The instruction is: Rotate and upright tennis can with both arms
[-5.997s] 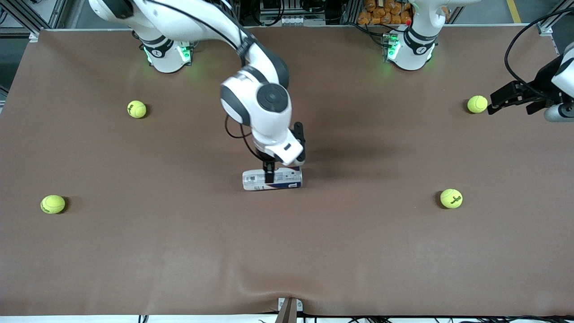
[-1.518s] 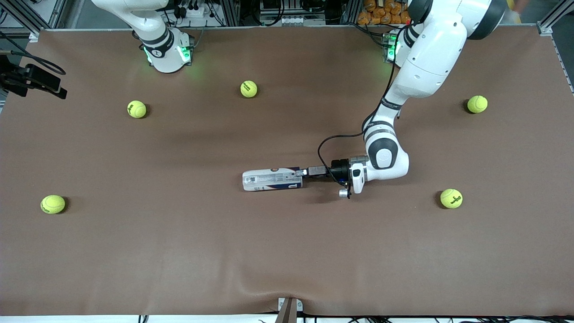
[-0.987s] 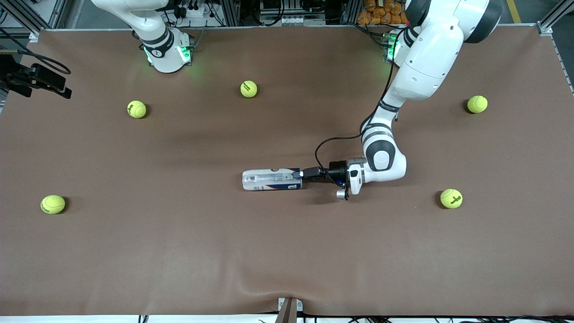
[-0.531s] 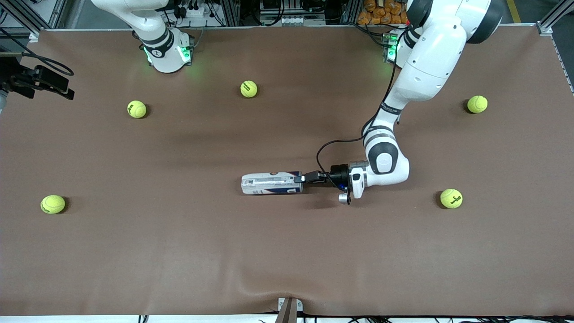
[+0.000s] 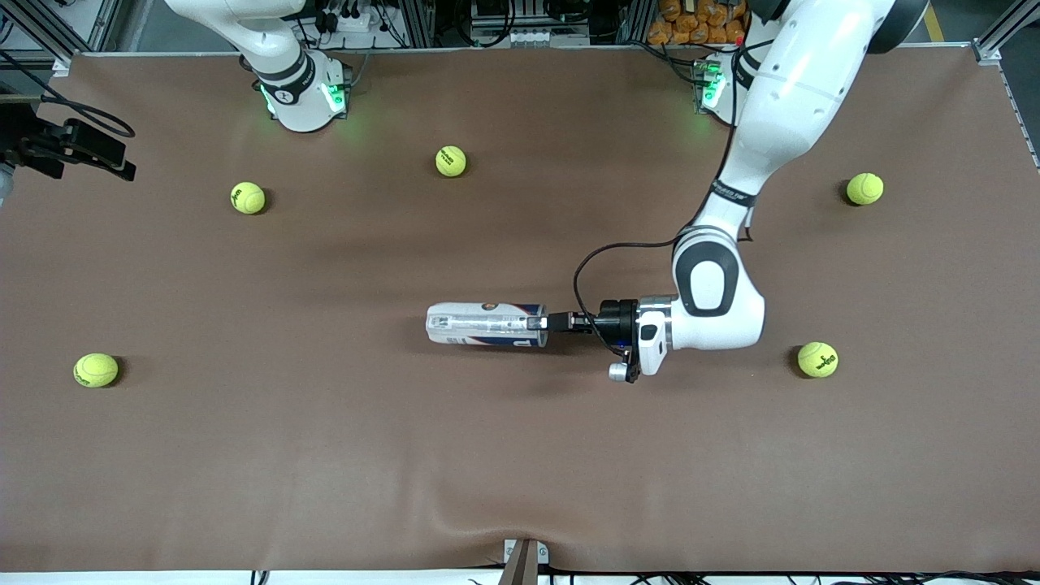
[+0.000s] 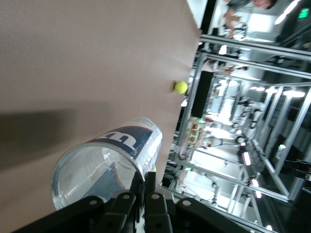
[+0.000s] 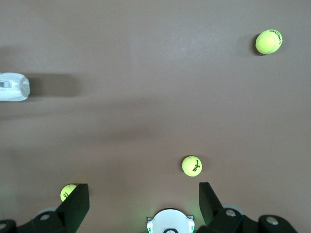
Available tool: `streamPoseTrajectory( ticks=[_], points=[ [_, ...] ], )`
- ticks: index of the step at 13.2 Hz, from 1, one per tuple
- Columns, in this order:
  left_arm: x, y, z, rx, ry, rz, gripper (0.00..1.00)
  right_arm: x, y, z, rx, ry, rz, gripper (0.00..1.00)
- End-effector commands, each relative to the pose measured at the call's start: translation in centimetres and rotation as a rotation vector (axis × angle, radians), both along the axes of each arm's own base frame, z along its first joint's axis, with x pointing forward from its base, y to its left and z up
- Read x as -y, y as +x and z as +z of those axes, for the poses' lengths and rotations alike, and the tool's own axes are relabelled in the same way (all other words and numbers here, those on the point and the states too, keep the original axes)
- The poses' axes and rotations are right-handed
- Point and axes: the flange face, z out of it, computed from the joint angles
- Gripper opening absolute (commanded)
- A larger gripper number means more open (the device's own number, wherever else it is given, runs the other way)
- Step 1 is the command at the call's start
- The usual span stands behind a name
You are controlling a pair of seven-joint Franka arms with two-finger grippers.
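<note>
The tennis can [image 5: 486, 324] is held on its side above mid-table, its long axis running between the two ends of the table. My left gripper [image 5: 538, 322] reaches in level from the left arm's end and is shut on the rim of the can's open end. In the left wrist view the fingers [image 6: 144, 182] pinch the clear wall of the can [image 6: 109, 162]. My right gripper [image 5: 122, 166] waits open and empty over the table's edge at the right arm's end. It also shows in the right wrist view [image 7: 143, 208], where the can's closed end [image 7: 12, 86] is visible.
Several yellow-green tennis balls lie around the brown table: one [image 5: 451, 161] near the right arm's base, one [image 5: 248, 197], one [image 5: 96, 370], one [image 5: 864, 188] and one [image 5: 817, 359] close to the left arm's elbow. A cable [image 5: 581, 272] loops at the left wrist.
The right arm has left the can and drawn back to the table's edge. The left gripper came in and shut on the can's rim. The can has since been lifted and shifted slightly toward the right arm's end.
</note>
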Motion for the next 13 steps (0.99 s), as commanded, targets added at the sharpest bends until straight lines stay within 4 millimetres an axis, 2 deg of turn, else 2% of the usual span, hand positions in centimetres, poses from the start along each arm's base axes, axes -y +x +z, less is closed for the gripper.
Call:
streamPoseTrajectory(
  ticks=[1, 4, 7, 9, 11, 12, 13],
  points=[
    [0.2, 0.6, 3.8, -0.027, 0.115, -0.003, 0.00, -0.4, -0.1, 0.0, -0.001, -0.004, 0.000, 1.00],
    [0.8, 1.6, 6.9, -0.066, 0.231, 0.010, 0.00, -0.4, -0.1, 0.0, -0.002, -0.004, 0.000, 1.00],
    [2.3, 1.4, 9.9, -0.097, 0.406, 0.022, 0.00, -0.5, -0.1, 0.0, -0.004, -0.004, 0.002, 1.00],
    [4.1, 0.1, 11.7, -0.123, 0.543, 0.046, 0.00, -0.7, -0.1, 0.0, -0.004, -0.005, 0.005, 1.00],
    [4.8, -0.7, 13.2, -0.094, 0.641, 0.058, 0.00, -0.8, -0.1, 0.0, -0.002, -0.005, 0.006, 1.00],
    [5.2, -1.1, 13.2, -0.104, 0.682, 0.074, 0.00, -0.8, -0.1, 0.0, -0.002, -0.005, 0.006, 1.00],
    [6.7, -2.1, 13.1, -0.109, 0.739, 0.086, 0.00, -0.8, -0.1, 0.0, -0.002, -0.005, 0.006, 1.00]
  ],
)
